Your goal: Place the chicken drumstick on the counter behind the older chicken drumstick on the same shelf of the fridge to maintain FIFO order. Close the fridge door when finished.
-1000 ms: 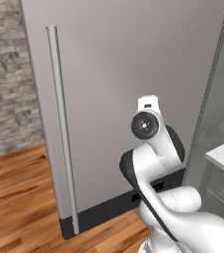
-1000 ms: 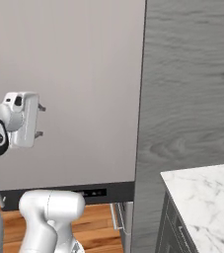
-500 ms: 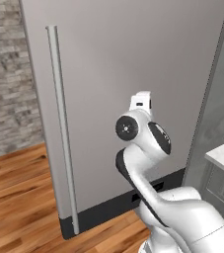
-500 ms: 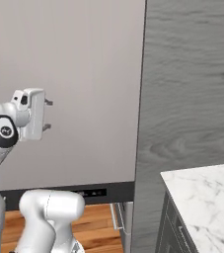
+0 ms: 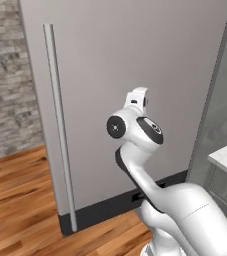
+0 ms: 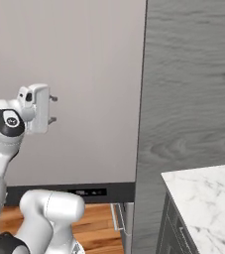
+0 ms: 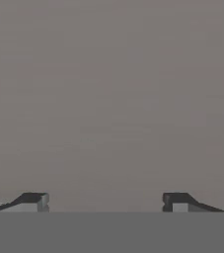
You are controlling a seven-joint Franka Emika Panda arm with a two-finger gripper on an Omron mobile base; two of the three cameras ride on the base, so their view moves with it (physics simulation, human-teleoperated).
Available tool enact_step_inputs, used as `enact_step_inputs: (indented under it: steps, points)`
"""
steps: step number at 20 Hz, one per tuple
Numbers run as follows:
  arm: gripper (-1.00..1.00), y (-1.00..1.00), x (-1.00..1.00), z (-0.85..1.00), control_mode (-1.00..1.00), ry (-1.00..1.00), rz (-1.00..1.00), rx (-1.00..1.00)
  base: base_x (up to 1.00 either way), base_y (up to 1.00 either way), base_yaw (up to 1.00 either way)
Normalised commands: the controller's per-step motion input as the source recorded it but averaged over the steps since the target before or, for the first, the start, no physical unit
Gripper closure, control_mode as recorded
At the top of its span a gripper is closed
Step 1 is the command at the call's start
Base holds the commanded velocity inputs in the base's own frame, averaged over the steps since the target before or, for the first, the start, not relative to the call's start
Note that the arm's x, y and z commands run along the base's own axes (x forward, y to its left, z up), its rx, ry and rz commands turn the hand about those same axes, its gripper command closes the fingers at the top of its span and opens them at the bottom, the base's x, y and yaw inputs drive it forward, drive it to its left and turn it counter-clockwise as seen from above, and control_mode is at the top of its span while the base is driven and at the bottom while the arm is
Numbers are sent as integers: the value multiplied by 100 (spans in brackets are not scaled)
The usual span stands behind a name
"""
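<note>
The fridge door (image 5: pixel 130 95) is still partly open, a broad flat grey panel with a long vertical handle (image 5: pixel 59 125) near its left edge, and is slightly nearer shut than it was a second ago. To its right stands a dark wood-grain panel (image 6: pixel 193 84), and below that the corner of the white marble counter (image 6: pixel 208 198); the drumstick is not on the part of the slab that shows. The arm has swung left across the door since the earlier pictures, and the hand now points squarely at the panel. The gripper (image 6: pixel 53 109) is just off the door; whether it touches is hard to judge. Its fingertips (image 7: pixel 33 200) stand well apart, with nothing between them.
</note>
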Motion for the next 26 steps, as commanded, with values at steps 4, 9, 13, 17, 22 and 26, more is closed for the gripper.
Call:
enact_step_inputs:
  steps: [4,9,13,17,22,26]
  points:
    - [-100,0,34,-1,-100,-6,-5,0,0,0,0]
    - [-100,0,35,0,-100,-6,-4,0,0,0,0]
    - [-100,-1,45,-5,-100,-4,-6,0,0,0,0]
    - [-100,-6,54,-7,-100,-4,-8,0,0,0,0]
    - [-100,-11,56,-8,-100,-3,-8,0,0,0,0]
    - [-100,-15,53,-10,-100,-4,-9,0,0,0,0]
